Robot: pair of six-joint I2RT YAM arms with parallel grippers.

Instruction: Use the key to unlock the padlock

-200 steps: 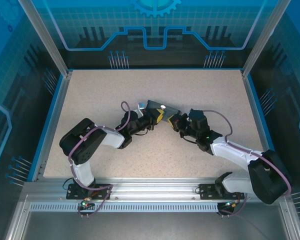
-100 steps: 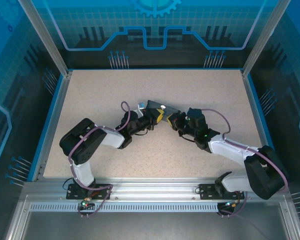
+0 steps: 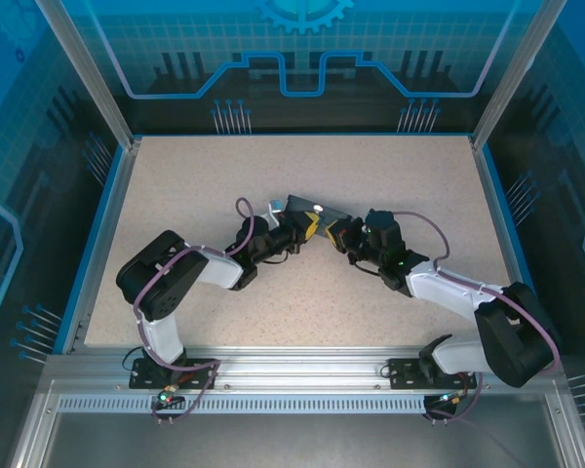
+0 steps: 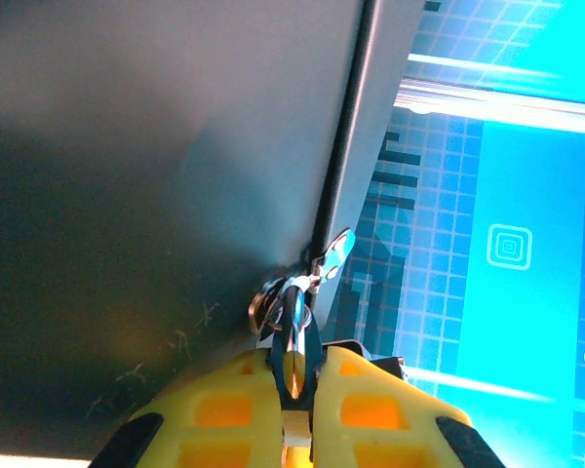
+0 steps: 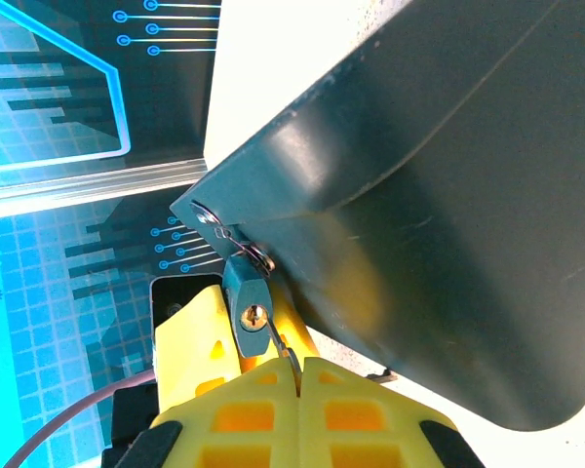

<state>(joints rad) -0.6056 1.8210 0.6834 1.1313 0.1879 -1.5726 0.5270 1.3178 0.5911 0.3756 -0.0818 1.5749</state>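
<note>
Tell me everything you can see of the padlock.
The padlock is tiny, blue-grey metal, with a round brassy keyhole facing the right wrist camera. It hangs by a metal ring from a corner of the dark box. The left gripper pinches it; the thin key, clamped in the shut jaws of the right gripper, reaches its keyhole.

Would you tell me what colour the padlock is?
The padlock is bluish-grey, keyhole brassy; right wrist view shows it best.

A dark box [image 5: 448, 195] blocks the way directly ahead of the left pincer [image 4: 292, 375] and right pincer [image 5: 297, 375], which crowd each other; beyond it lies open bench [image 3: 390, 166].
</note>
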